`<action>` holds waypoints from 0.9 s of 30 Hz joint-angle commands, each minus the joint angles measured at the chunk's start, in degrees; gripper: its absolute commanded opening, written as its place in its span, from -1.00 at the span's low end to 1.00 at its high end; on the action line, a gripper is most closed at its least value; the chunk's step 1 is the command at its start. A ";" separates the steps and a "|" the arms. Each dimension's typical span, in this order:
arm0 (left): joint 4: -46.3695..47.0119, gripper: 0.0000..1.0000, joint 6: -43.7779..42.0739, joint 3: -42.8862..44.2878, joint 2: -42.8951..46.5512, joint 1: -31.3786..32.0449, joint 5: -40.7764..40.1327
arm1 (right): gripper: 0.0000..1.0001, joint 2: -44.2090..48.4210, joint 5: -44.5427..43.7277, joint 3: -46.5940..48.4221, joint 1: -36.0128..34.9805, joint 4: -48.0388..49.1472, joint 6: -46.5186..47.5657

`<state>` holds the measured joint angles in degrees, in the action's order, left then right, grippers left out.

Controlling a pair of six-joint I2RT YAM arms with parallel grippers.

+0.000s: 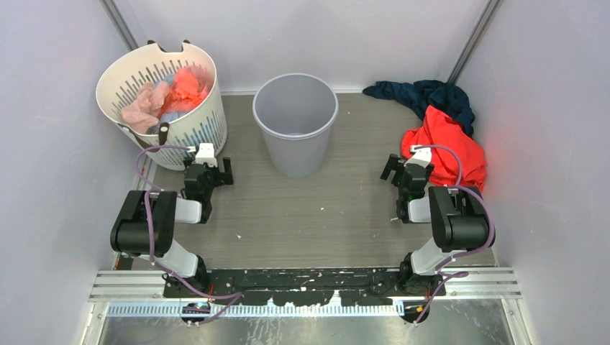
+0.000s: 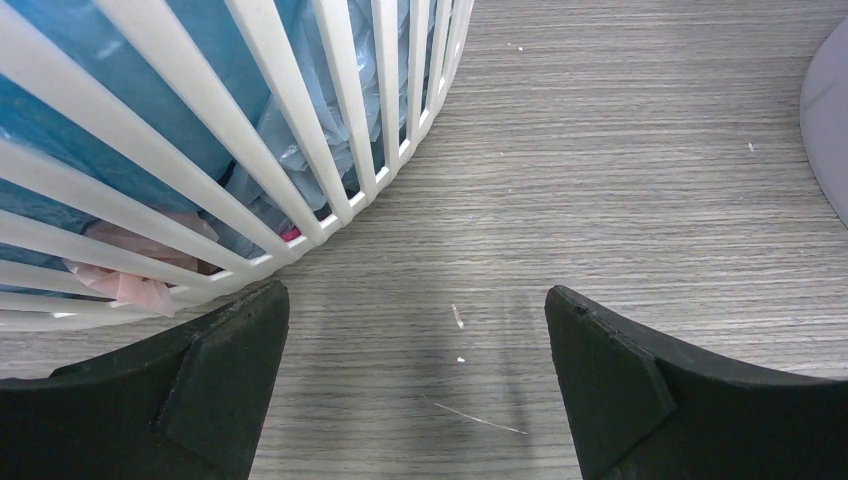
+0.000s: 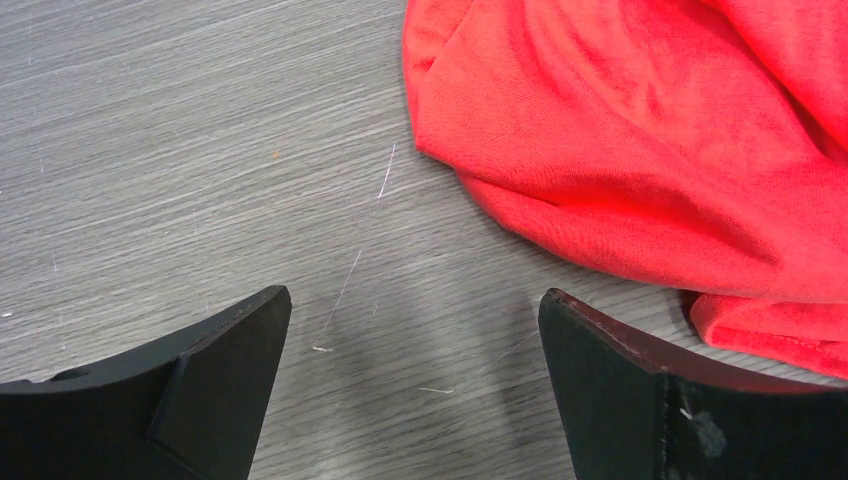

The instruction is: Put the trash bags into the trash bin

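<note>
Left fingers (image 2: 215, 390) and right fingers (image 3: 625, 400) spread, empty, low over desk (image 2: 600, 150). Trash bag (image 1: 193, 83) in white basket (image 1: 205, 131): likely light, limp, slippery film; pinch a bunched top fold.

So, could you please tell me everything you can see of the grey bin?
The bin is a plain, light grey, round tub, plastic by the look of it, with smooth sides that taper towards the base. It stands upright with its mouth open and looks empty. It sits at the far middle of the table, between the basket and the red cloth, touching neither.
</note>
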<state>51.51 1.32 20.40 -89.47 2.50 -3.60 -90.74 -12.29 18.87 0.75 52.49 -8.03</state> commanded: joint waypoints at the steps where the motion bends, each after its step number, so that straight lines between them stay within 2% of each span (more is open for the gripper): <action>1: 2.02 0.99 0.34 0.78 0.76 -0.31 -0.54 | 1.00 1.58 -0.01 1.30 0.19 2.71 0.40; 17: 2.93 0.99 0.50 0.17 1.21 -0.38 -1.05 | 0.99 1.69 0.00 1.22 0.17 2.62 0.39; 20: 3.59 0.99 1.52 -3.21 9.15 -0.23 -4.26 | 1.00 2.10 -3.49 0.79 0.18 3.65 -0.99; 21: -0.71 0.99 1.68 -2.85 13.95 -0.28 -4.57 | 1.00 3.96 -6.68 0.05 0.15 3.47 -1.95; 23: -14.40 0.99 1.24 0.10 22.95 -0.22 -3.02 | 1.00 10.71 -9.68 -0.11 0.19 -2.89 -3.20; 27: -30.54 0.99 3.17 5.88 37.10 -0.24 -0.16 | 1.00 21.61 -6.45 1.68 0.10 -11.31 -3.45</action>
<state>35.27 2.50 19.84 -63.72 2.50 -5.39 -79.79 -17.50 18.46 0.78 45.41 -9.67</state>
